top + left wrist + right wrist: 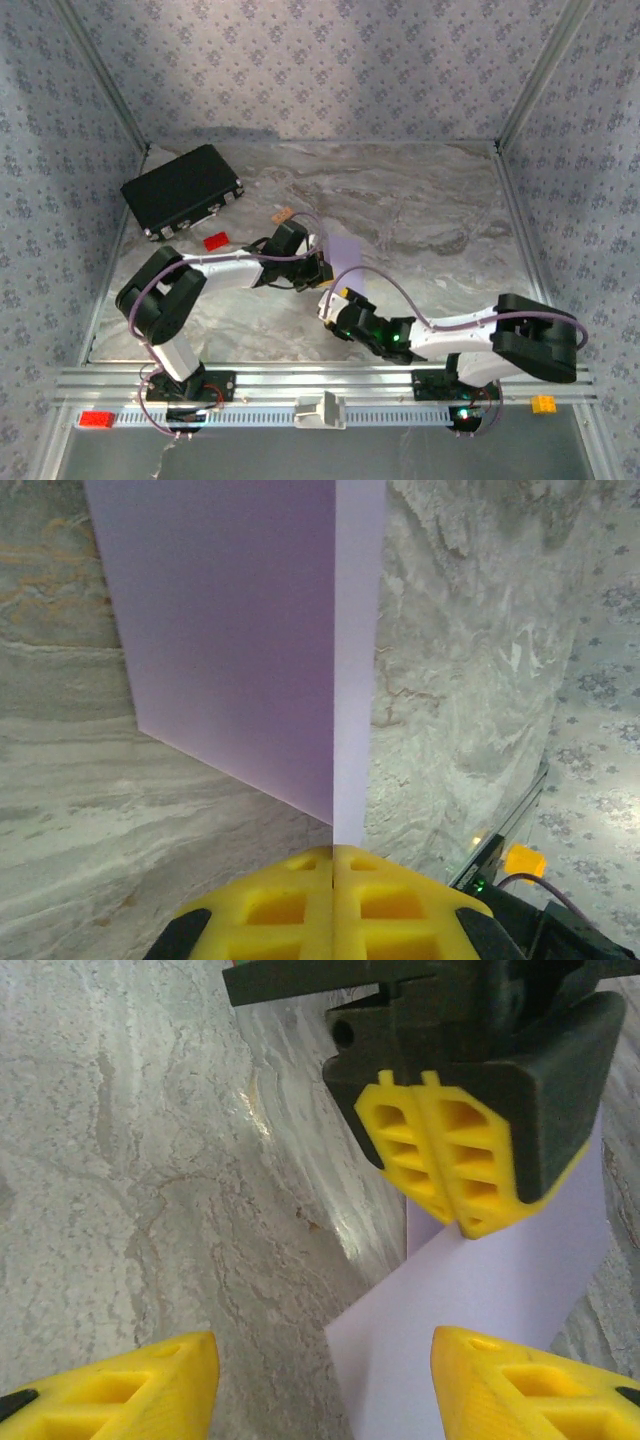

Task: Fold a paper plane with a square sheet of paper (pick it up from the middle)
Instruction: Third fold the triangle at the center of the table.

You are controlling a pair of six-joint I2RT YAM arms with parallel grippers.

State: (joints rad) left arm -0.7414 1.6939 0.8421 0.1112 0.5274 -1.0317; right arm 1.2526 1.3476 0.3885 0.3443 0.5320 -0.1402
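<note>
Now the left gripper (333,852) is closed tight on the square sheet of paper (230,630), holding it up above the middle of the table (420,200), probably so the right gripper (320,1360), jaws standing apart, can reach its free edge.

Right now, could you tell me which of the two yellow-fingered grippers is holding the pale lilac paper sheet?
The left gripper: its jaws are shut on the lilac sheet, whereas the right gripper stands open, holding nothing.
</note>
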